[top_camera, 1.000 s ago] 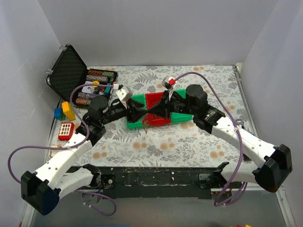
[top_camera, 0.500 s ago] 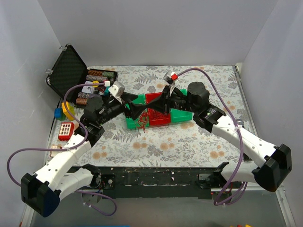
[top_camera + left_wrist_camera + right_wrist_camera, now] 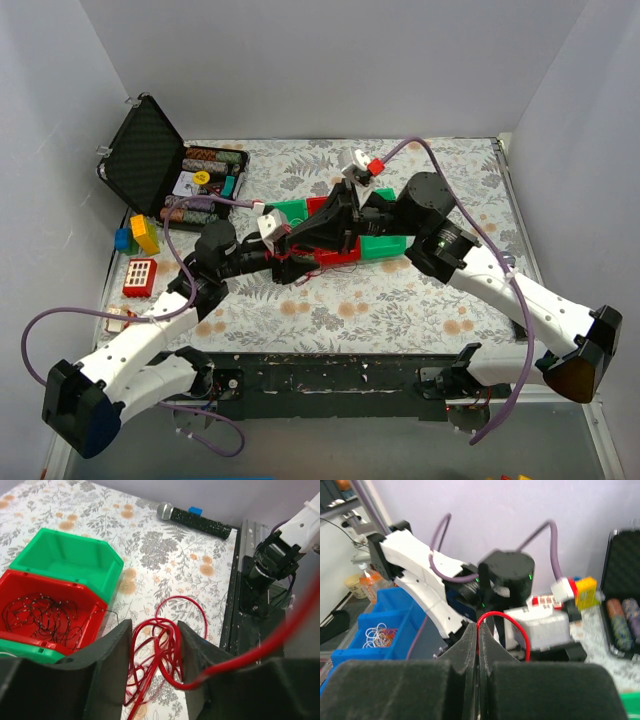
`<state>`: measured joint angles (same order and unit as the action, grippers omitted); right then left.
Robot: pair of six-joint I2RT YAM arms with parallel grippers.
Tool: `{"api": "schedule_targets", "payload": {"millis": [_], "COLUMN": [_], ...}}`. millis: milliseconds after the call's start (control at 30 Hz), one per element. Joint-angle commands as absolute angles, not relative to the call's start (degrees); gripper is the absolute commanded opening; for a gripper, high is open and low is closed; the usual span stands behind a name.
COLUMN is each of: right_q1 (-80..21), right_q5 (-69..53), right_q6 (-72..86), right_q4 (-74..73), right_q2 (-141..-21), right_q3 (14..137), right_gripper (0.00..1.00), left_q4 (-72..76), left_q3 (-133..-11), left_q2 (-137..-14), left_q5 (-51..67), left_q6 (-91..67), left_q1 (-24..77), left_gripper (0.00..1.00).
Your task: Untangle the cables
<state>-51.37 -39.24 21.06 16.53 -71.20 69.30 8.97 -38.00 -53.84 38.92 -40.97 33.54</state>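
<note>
The cables are a tangle of thin red wires point(image 3: 160, 655) hanging in the air above the flowered cloth, between my left gripper's jaws; they also show in the top view point(image 3: 290, 263). My left gripper point(image 3: 154, 630) is open, its jaws standing on either side of the tangle, and one red strand runs across its right finger towards the upper right. My right gripper point(image 3: 479, 630) is shut on a red strand point(image 3: 492, 614) that loops out above its fingertips. In the top view both grippers meet at the tangle, the left point(image 3: 283, 256) and the right point(image 3: 302, 240). More thin black wires point(image 3: 40, 617) lie in the red bin point(image 3: 95, 611).
Green bins point(image 3: 385, 245) flank the red bin point(image 3: 325, 210) at the table's middle. An open black case point(image 3: 150, 150) of poker chips stands at the back left, with toy blocks point(image 3: 140, 235) nearby. A microphone point(image 3: 195, 517) lies on the cloth.
My left gripper has moved nearer, in front of the bins. My right gripper has reached further left and met it. The red tangle now hangs in the air between the left jaws.
</note>
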Motion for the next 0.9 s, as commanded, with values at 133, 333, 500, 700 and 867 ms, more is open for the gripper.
{"api": "schedule_targets", "payload": {"millis": [133,333,500,700,867], "right_q1": [-51.06,-50.71,-48.7,-47.37,-46.67], "right_q5": [-43.07,-40.0,-38.94,-39.72,-37.62], "right_q6": [21.18,16.53,14.94,14.68,11.96], "right_q4": [22.51,16.97,15.21,14.5,12.48], "right_q2": [-69.52,-68.2,-67.33,-68.46,-68.82], "right_q3": [72.34,72.51,74.7,80.23,85.95], "right_gripper": [0.01,0.01,0.01,0.01,0.01], "left_q4": [5.01,0.36,-2.29,-0.35,2.37], "left_q3": [-39.11,-40.26,-37.01,-33.4,-31.3], "left_q2": [-51.68,-47.91,-45.44,-45.61,-47.9], "left_q5": [36.21,40.61,38.41,37.97,36.74], "left_q6": [-38.4,-37.01,-34.54,-33.75,-32.61], "left_q1": [33.49,33.49,33.49,33.49,33.57], "left_gripper": [0.52,0.62,0.49,0.48,0.49]}}
